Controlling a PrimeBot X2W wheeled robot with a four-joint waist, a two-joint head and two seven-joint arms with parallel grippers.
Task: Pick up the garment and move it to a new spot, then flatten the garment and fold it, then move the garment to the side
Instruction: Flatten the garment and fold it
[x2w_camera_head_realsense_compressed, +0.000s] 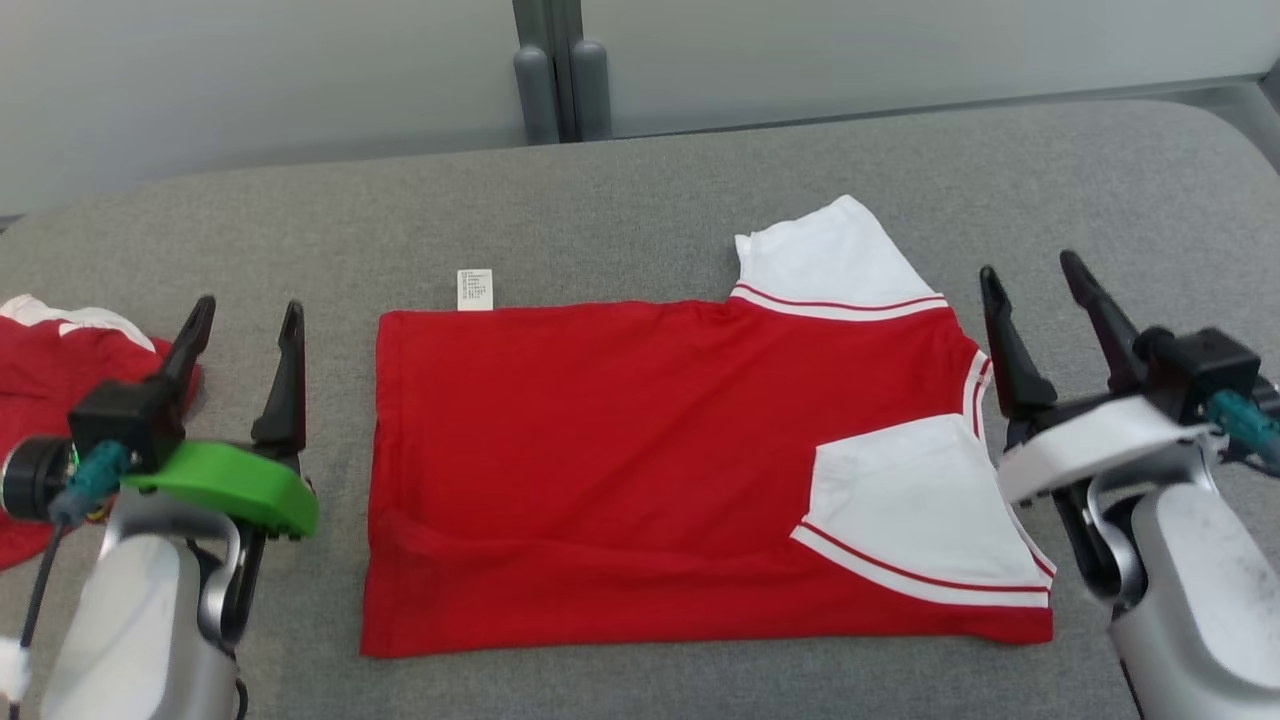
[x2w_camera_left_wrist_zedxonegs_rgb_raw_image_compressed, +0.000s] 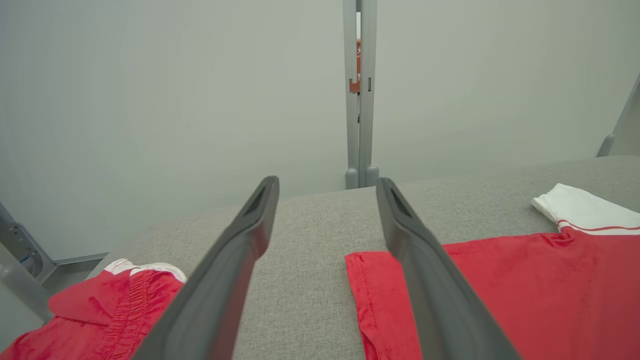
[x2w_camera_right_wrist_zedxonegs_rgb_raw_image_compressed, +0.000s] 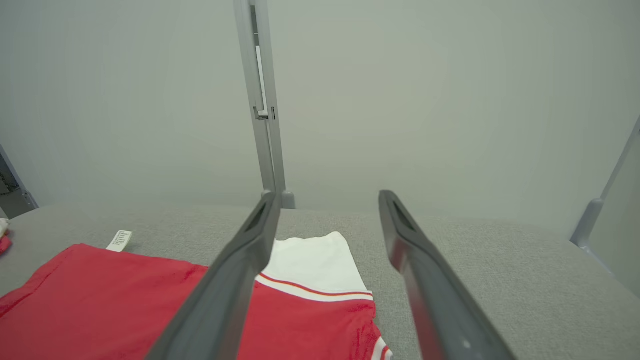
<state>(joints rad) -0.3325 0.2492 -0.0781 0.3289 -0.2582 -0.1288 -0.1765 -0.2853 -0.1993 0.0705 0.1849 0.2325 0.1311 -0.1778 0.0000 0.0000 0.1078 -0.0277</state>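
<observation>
garment (x2w_camera_head_realsense_compressed: 640, 470): lying flat and part-folded mid surface (x2w_camera_head_realsense_compressed: 600, 190), long axis running left-right between both claws
right claw (x2w_camera_head_realsense_compressed: 1028, 263): hovering just beside the sleeve end, nearer, gaping wide, holding nothing
left claw (x2w_camera_head_realsense_compressed: 249, 303): hovering near the hem end, gaping wide, holding nothing

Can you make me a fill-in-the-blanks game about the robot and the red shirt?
The red shirt with white sleeves lies on a ____ fabric-covered table.
The left gripper and the right gripper are both ____.
The crumpled red garment lies nearest the ____ gripper.
Missing words: grey; open; left.
</observation>
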